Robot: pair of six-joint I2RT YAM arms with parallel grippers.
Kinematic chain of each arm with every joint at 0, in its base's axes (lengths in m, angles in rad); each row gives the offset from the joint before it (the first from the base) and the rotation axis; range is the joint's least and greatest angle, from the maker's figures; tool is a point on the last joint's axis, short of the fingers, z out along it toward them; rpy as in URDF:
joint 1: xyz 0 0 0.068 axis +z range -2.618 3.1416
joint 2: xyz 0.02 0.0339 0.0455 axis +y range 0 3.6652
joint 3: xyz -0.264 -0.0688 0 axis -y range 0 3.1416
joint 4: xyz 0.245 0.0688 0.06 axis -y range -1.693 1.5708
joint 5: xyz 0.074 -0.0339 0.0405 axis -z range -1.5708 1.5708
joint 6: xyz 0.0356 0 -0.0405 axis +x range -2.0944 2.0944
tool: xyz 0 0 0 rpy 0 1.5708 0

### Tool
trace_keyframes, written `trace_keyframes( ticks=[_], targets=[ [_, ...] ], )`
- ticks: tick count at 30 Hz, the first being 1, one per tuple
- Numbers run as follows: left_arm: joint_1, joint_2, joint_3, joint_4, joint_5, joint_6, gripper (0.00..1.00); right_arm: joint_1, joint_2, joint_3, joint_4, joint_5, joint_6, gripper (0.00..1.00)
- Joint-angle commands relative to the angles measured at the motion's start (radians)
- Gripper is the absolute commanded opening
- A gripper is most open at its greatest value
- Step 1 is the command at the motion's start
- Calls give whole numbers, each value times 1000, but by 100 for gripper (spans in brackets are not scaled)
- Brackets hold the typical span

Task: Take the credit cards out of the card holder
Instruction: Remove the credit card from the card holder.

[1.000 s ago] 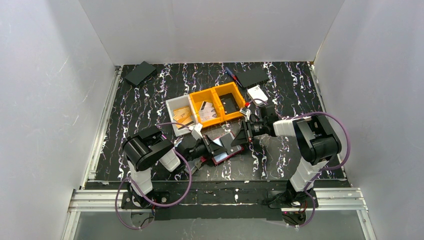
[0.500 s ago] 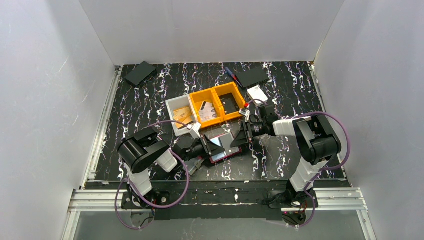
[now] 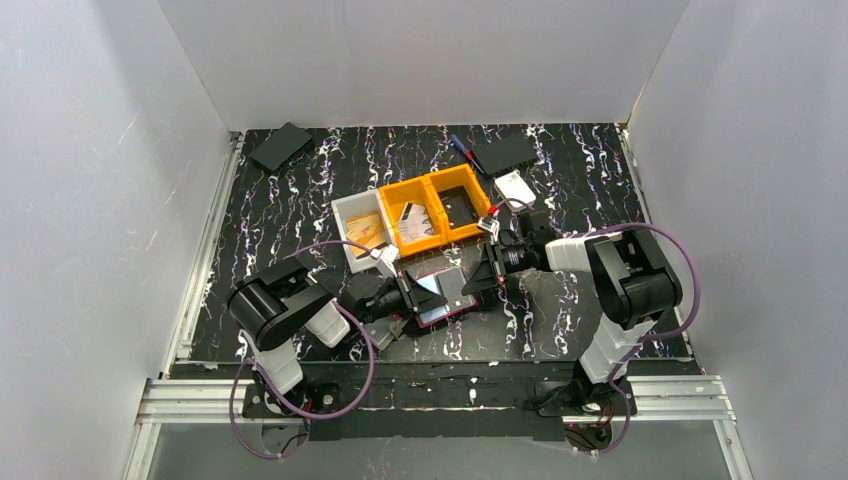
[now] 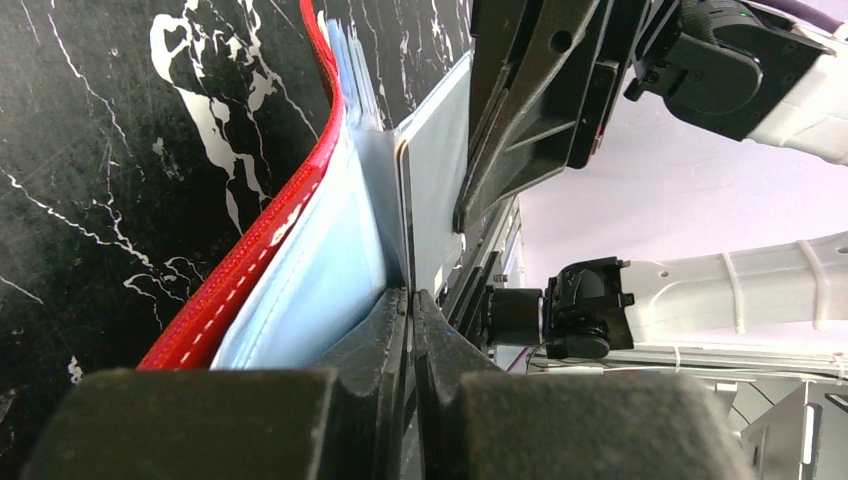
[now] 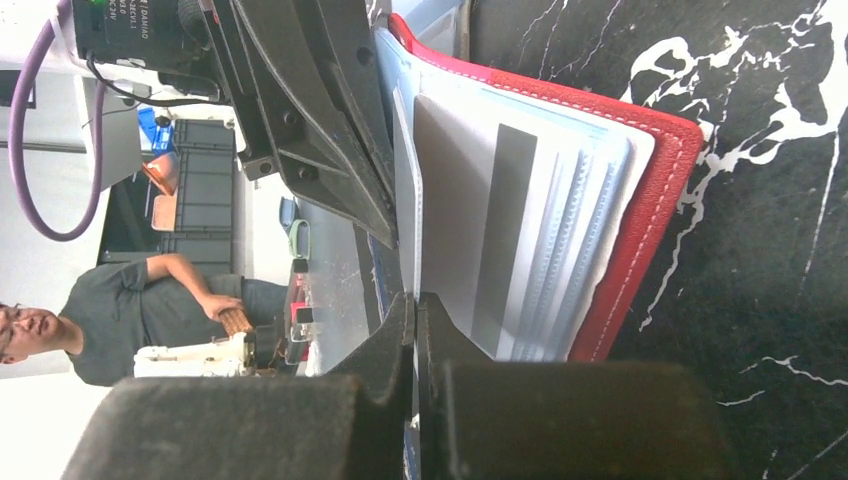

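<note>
Work on this job looks partly done. Some credit cards (image 3: 368, 232), tan and orange, lie in the white bin (image 3: 345, 215) at the back of the desk (image 3: 280, 220). More cards lie in the left half of the orange bin (image 3: 432, 205) right beside it. So those cards are out of the holder.

The card holder (image 3: 455, 290) lies open on the desk, just in front of the bins and between the two arms. Its red side is down and its shiny inside faces up.

The left claw (image 4: 411, 300) is pressed together on a thin sheet (image 4: 400, 220) that stands up from the middle of the holder. The right claw (image 5: 415, 305) comes in from the other side. It is pressed together too and pinches a thin sheet at the same spot. It looks like the same sheet, but I am not sure. I see it only from its edge, so I cannot tell if it is a card or a pocket page of the holder.

In the right wrist view, a pale card (image 5: 500, 230) with a grey stripe sits in the holder's pockets. So I think at least one card is left to pull out. The pinched sheet has to come free first if it is a card, and it has to go down somewhere. Then the pockets need a check for more.
</note>
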Motion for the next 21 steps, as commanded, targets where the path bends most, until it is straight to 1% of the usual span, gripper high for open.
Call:
trace_keyframes(
  ticks=[1, 7, 14, 15, 16, 17, 19, 21],
  targets=[
    [24, -78, -39, 32, 21, 37, 0, -23, 11, 34, -27, 11, -44, 1],
    [33, -100, -47, 33, 41, 41, 0, -26, 17, 44, -58, 26, -73, 1],
    [40, -81, -34, 32, 62, 31, 0, -27, 24, 43, -56, 13, -68, 1],
    [40, -77, -25, 32, 73, 28, 5, -26, 24, 41, -47, 5, -57, 1],
    [41, -65, -15, 31, 78, 20, 16, -27, 24, 35, -19, -3, -36, 1],
    [40, -57, -9, 31, 78, 14, 23, -27, 24, 28, 4, -13, -15, 1],
    [40, -45, -1, 32, 70, 13, 32, -27, 23, 21, 26, -25, 5, 1],
    [40, -28, 13, 30, 69, 12, 38, -27, 20, 21, 30, -36, 9, 1]
  ],
)
